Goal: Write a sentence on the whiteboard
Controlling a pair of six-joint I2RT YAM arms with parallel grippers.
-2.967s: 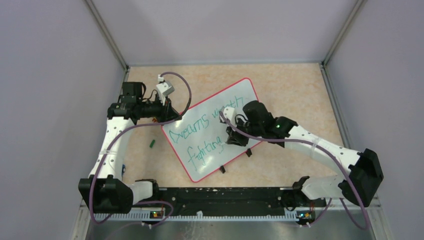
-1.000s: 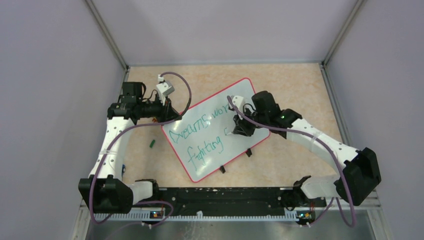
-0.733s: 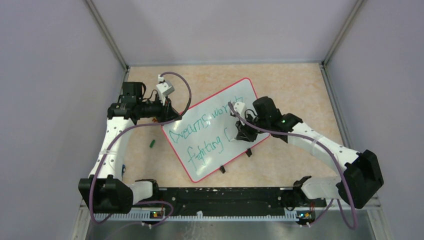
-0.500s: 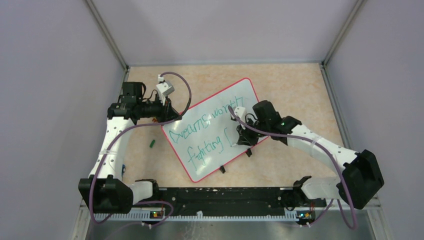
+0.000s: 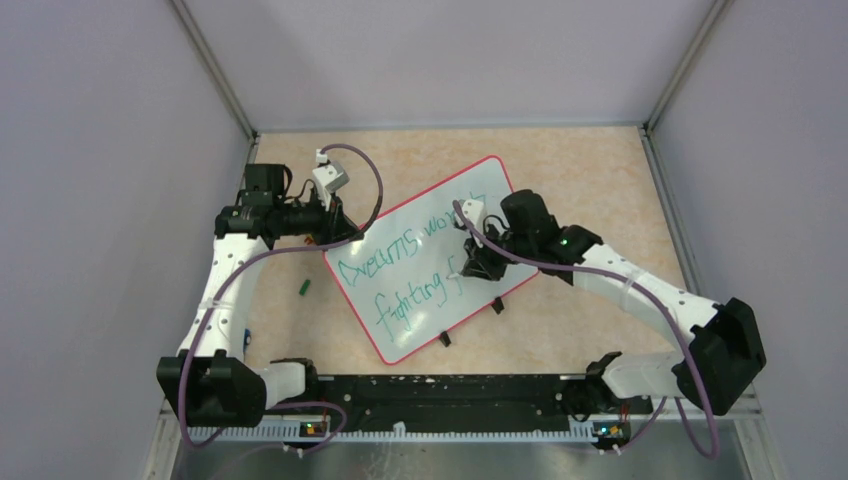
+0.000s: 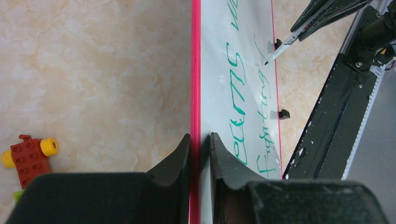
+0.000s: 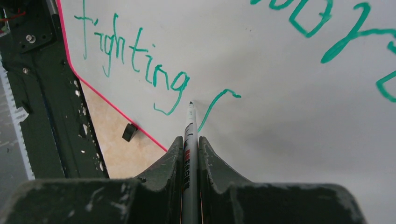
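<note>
The whiteboard (image 5: 478, 186) lies tilted on the table, its red rim showing all round. The sentence (image 5: 392, 254) runs in green over two lines; the lower line reads "fighting" (image 7: 133, 58), followed by one curved green stroke (image 7: 215, 103). My right gripper (image 7: 190, 139) is shut on a grey marker (image 7: 189, 122), whose tip touches the board just left of that stroke. In the top view this gripper (image 5: 478, 264) hovers over the board's right part. My left gripper (image 6: 200, 136) is shut on the whiteboard's red rim (image 6: 195, 70) at its far-left edge.
A small green cap (image 5: 304, 287) lies on the table left of the board. A red toy brick with yellow wheels (image 6: 29, 156) sits beside my left gripper. Black feet (image 5: 444, 339) stick out under the board's near edge. The black base rail (image 5: 440, 392) runs along the front.
My right gripper carried the marker down the board and back up a little, leaving a new curved green stroke after "fighting". The left arm and the board stayed still.
</note>
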